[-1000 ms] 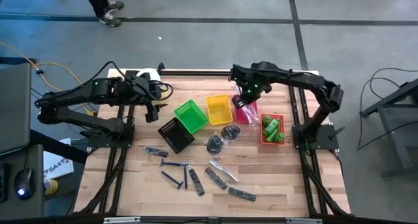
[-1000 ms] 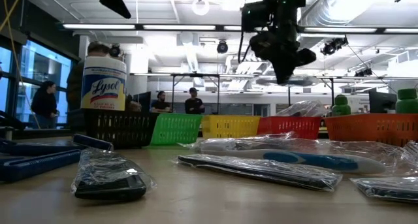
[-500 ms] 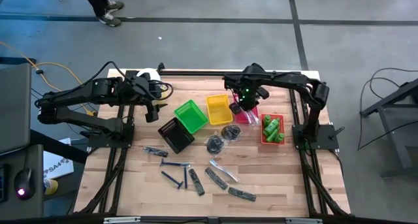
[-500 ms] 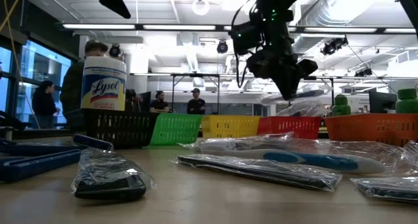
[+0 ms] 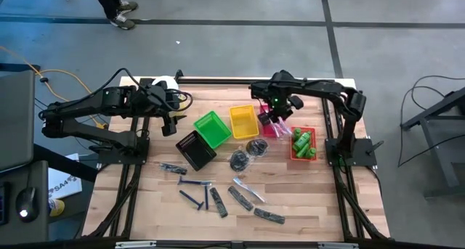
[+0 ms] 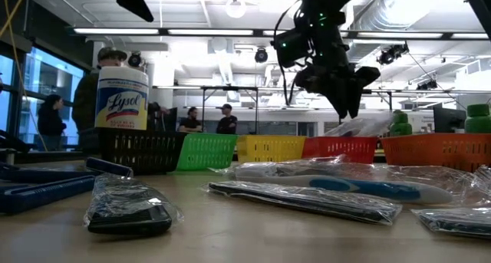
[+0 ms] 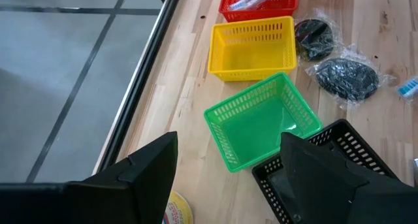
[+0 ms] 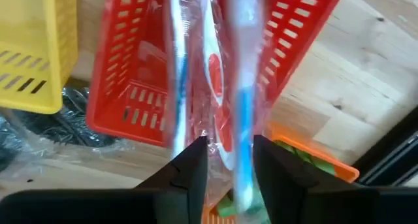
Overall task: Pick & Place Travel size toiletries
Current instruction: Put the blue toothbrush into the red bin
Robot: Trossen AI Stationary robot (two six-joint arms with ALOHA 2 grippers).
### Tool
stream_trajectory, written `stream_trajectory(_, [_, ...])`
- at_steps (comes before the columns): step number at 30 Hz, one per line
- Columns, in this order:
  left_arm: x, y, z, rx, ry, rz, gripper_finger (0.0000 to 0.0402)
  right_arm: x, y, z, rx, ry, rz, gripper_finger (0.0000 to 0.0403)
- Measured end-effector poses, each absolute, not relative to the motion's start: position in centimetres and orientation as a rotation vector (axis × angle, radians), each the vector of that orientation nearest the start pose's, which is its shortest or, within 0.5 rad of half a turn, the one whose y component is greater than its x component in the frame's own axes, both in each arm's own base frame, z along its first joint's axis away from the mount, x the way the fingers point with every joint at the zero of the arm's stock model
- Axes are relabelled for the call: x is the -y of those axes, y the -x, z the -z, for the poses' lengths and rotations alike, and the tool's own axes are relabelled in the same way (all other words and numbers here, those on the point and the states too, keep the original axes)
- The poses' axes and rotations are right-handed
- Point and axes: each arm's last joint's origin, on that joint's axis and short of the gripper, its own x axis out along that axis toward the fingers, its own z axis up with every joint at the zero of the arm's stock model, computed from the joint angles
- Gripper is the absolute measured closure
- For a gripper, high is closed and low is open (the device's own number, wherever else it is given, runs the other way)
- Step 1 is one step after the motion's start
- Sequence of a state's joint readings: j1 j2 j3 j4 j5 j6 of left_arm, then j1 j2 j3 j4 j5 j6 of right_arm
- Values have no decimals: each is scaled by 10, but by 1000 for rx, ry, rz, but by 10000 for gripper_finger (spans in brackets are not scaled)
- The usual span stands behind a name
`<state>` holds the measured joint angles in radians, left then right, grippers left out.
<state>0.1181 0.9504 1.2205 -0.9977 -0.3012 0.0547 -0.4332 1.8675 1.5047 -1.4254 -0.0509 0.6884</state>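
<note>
My right gripper (image 8: 230, 145) hovers open above the red basket (image 8: 124, 87), fingers pointing down. A clear packet with a blue-white toothbrush (image 8: 240, 87) runs blurred through the narrow gap between them, over the basket. Green bottles (image 5: 303, 143) lie in the orange basket (image 5: 302, 156). On the near half of the table lie dark blue razors (image 5: 193, 192), grey strips (image 5: 240, 199), a slim clear packet (image 5: 243, 185) and clear-bagged dark round pieces (image 5: 245, 154). My left gripper (image 7: 228, 145) waits open near the table's far left, left of the green basket (image 7: 261, 126).
Black (image 5: 195, 149), green (image 5: 212, 128) and yellow (image 5: 243, 120) baskets stand in a row left of the red one. A white tub with a yellow label (image 6: 121, 98) stands at the far left. People stand in the room behind. Bare wood lies along the near right.
My right gripper has shifted a little along the far edge over the red basket and turned at the wrist. A clear packet still shows under it in the low view.
</note>
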Motion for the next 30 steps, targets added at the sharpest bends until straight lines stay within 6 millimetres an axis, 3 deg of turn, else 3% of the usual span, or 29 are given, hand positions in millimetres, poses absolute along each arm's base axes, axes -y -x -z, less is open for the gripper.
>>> stream_trajectory(9, [-27,-156,-378,-741,-118,-380,142,140,-295,-232,-1594,-957,906,221])
stream_trajectory(15, [-27,-156,-378,-740,-113,-382,142,126,-290,-258,-1479,-997,899,213])
stream_trajectory(22, [-27,-156,-378,-739,-107,-384,142,77,-293,-293,-1305,-965,797,231])
stream_trajectory(30, [-27,-156,-378,-738,-102,-386,142,-7,-310,-290,-1369,-814,605,237])
